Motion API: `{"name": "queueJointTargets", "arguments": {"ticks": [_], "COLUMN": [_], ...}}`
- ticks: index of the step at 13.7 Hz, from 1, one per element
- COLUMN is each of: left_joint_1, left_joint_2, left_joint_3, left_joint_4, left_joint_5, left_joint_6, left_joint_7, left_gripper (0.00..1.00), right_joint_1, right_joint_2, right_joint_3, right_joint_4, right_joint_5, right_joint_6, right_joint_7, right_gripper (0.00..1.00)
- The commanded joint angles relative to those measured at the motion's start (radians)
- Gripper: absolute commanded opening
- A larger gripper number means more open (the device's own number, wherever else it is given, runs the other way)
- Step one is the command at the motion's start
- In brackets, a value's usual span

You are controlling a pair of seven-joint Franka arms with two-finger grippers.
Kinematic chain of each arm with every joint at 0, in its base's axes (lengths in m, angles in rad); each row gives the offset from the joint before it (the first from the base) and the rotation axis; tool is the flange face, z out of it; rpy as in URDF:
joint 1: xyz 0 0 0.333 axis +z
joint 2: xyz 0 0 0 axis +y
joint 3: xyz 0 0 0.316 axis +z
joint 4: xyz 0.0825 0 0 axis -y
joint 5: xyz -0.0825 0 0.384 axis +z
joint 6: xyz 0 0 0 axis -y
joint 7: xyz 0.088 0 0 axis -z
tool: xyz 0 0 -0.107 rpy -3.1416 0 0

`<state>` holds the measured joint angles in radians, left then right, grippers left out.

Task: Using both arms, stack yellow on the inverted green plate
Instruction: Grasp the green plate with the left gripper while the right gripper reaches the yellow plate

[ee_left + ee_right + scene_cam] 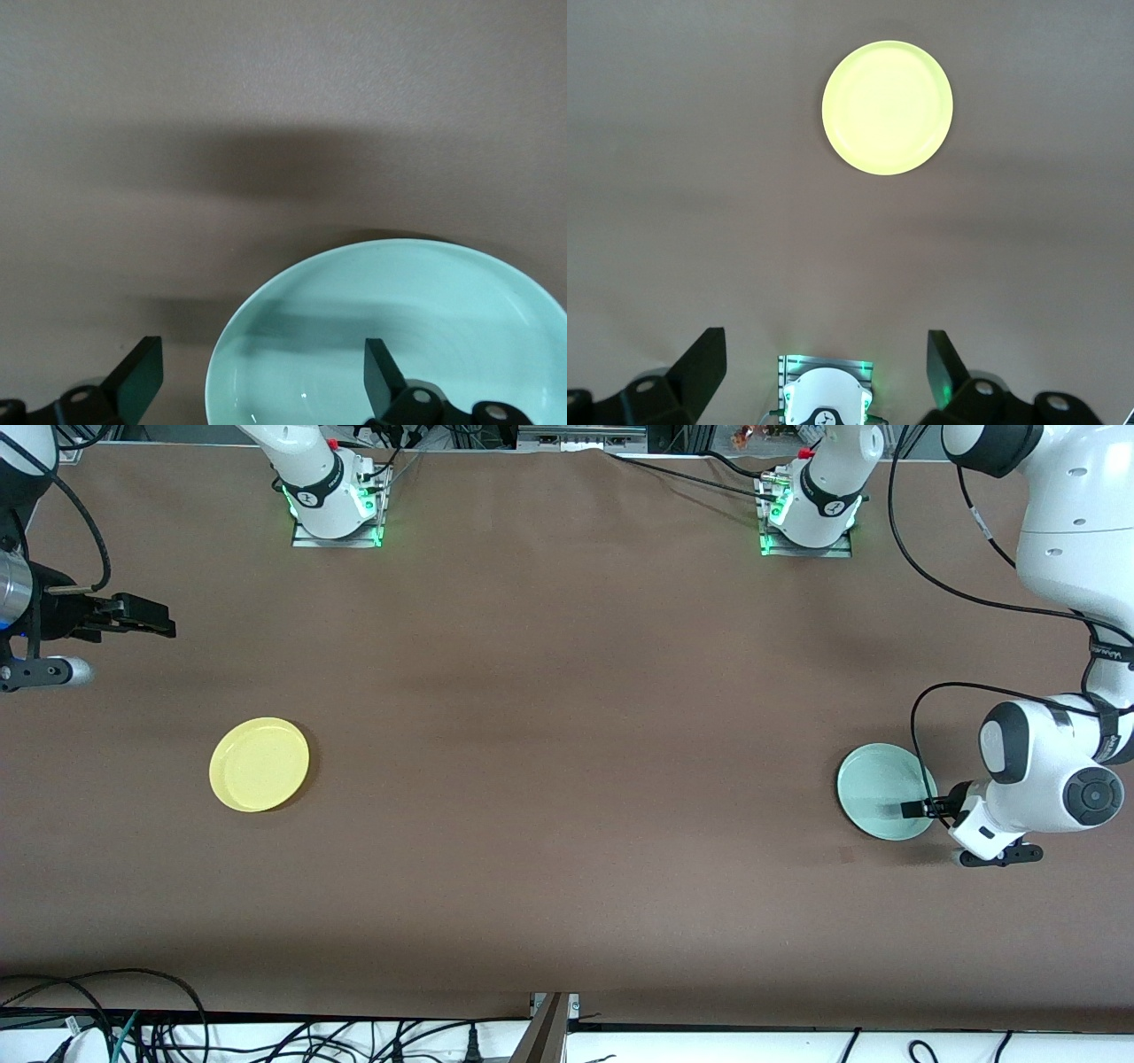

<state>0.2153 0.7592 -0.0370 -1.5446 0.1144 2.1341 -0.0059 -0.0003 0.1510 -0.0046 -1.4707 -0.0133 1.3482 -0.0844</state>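
Note:
The yellow plate (259, 763) lies rim up on the brown table toward the right arm's end; it also shows in the right wrist view (888, 107). The pale green plate (886, 790) lies rim up toward the left arm's end. My left gripper (921, 809) is open and low at the green plate's edge. In the left wrist view (261, 376) one finger is over the green plate's (416, 328) hollow and the other is outside its rim. My right gripper (146, 615) is open and empty, up in the air at the right arm's end, apart from the yellow plate; the right wrist view (824, 363) shows its jaws spread.
The two arm bases (337, 505) (811, 509) stand along the table's edge farthest from the front camera. Black cables (159, 1027) lie off the table's near edge. A wide stretch of bare brown table (567, 762) lies between the plates.

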Motion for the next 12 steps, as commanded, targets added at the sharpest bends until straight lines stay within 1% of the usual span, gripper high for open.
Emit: {"name": "queueJointTargets", "arguments": {"ticks": [1, 2, 3, 4, 7, 8, 10, 12], "left_joint_1": [0.009, 0.016, 0.038, 0.056, 0.061, 0.061, 0.055, 0.053], "left_joint_2": [0.006, 0.008, 0.012, 0.022, 0.022, 0.019, 0.016, 0.008], "left_joint_3": [-0.001, -0.001, -0.001, -0.003, -0.003, -0.003, -0.004, -0.009], "left_joint_4": [0.024, 0.024, 0.023, 0.023, 0.021, 0.021, 0.021, 0.024], "left_joint_5": [0.025, 0.025, 0.025, 0.024, 0.024, 0.024, 0.022, 0.013], "left_joint_6": [-0.01, -0.01, -0.01, -0.01, -0.037, -0.066, -0.118, -0.172], "left_joint_7": [0.009, 0.015, 0.073, 0.119, 0.138, 0.135, 0.135, 0.129], "left_gripper": [1.0, 1.0, 0.86, 0.83, 0.71, 0.7, 0.62, 0.42], "right_joint_1": [-0.006, -0.006, -0.006, -0.006, -0.032, -0.041, -0.082, -0.095], "right_joint_2": [0.03, 0.03, 0.029, 0.032, 0.042, 0.044, 0.062, 0.073], "right_joint_3": [0.003, 0.003, 0.003, 0.003, 0.003, 0.003, 0.003, 0.003], "right_joint_4": [0.023, 0.023, 0.023, 0.021, 0.018, 0.015, 0.012, 0.009], "right_joint_5": [-0.013, -0.014, -0.016, -0.02, -0.019, -0.019, -0.019, -0.023], "right_joint_6": [-0.007, -0.007, -0.007, -0.01, -0.012, -0.011, -0.007, 0.017], "right_joint_7": [-0.003, -0.005, -0.005, -0.005, -0.006, -0.012, -0.044, -0.054], "right_gripper": [1.0, 1.0, 1.0, 1.0, 1.0, 1.0, 1.0, 1.0]}}
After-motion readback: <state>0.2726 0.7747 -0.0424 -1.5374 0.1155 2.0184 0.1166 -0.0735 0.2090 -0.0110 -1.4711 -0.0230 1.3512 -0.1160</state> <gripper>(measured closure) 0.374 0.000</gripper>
